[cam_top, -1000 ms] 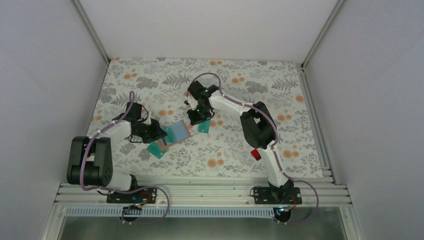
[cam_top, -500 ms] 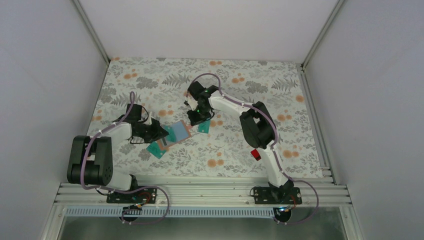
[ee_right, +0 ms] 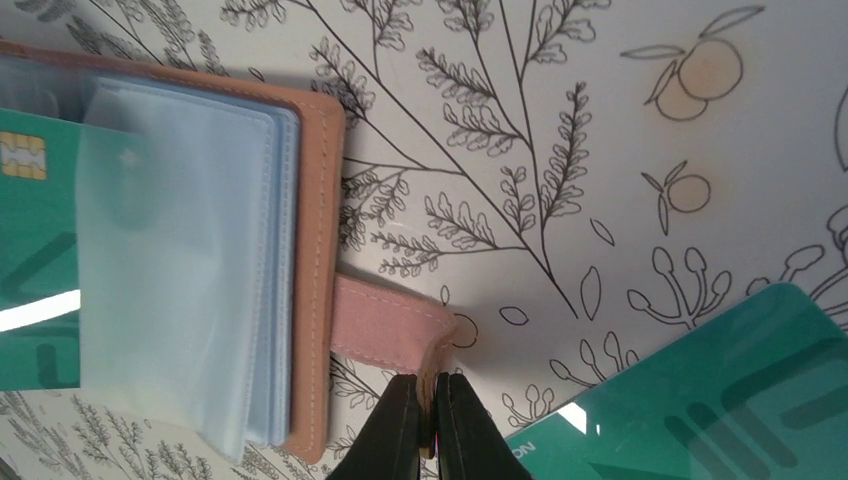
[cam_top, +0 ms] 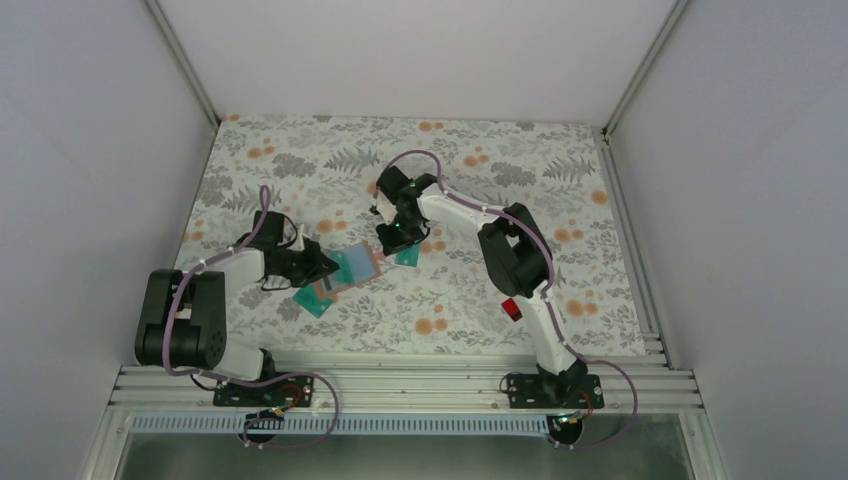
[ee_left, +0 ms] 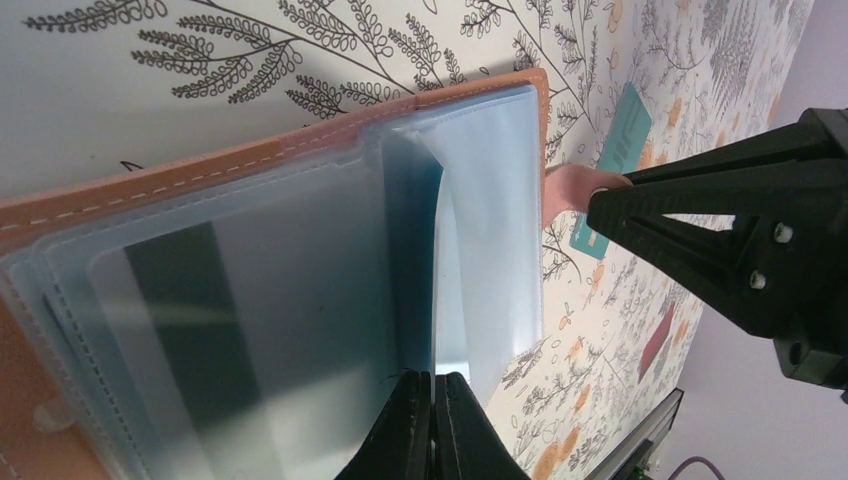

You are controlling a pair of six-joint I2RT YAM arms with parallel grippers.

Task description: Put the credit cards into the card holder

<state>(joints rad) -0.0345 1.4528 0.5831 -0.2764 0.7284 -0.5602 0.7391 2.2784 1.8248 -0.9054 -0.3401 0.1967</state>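
The card holder [cam_top: 355, 266] lies open mid-table, tan cover [ee_right: 318, 200] down, with clear sleeves [ee_left: 300, 300] fanned up. My left gripper [ee_left: 433, 380] is shut on the edge of one clear sleeve, holding it raised. My right gripper [ee_right: 433, 388] is shut on the holder's pink strap tab [ee_right: 385, 330]. One teal credit card [ee_right: 700, 390] lies flat on the cloth just right of that tab. Another teal card [ee_right: 30, 230] shows behind the sleeves; I cannot tell whether it sits in a pocket. A teal card [cam_top: 318, 298] lies by the holder's near-left corner.
A red card [cam_top: 512, 308] lies on the floral cloth beside the right arm's lower link. The floral mat [cam_top: 300, 150] ends at white walls on the left, back and right. A metal rail [cam_top: 400, 385] runs along the near edge.
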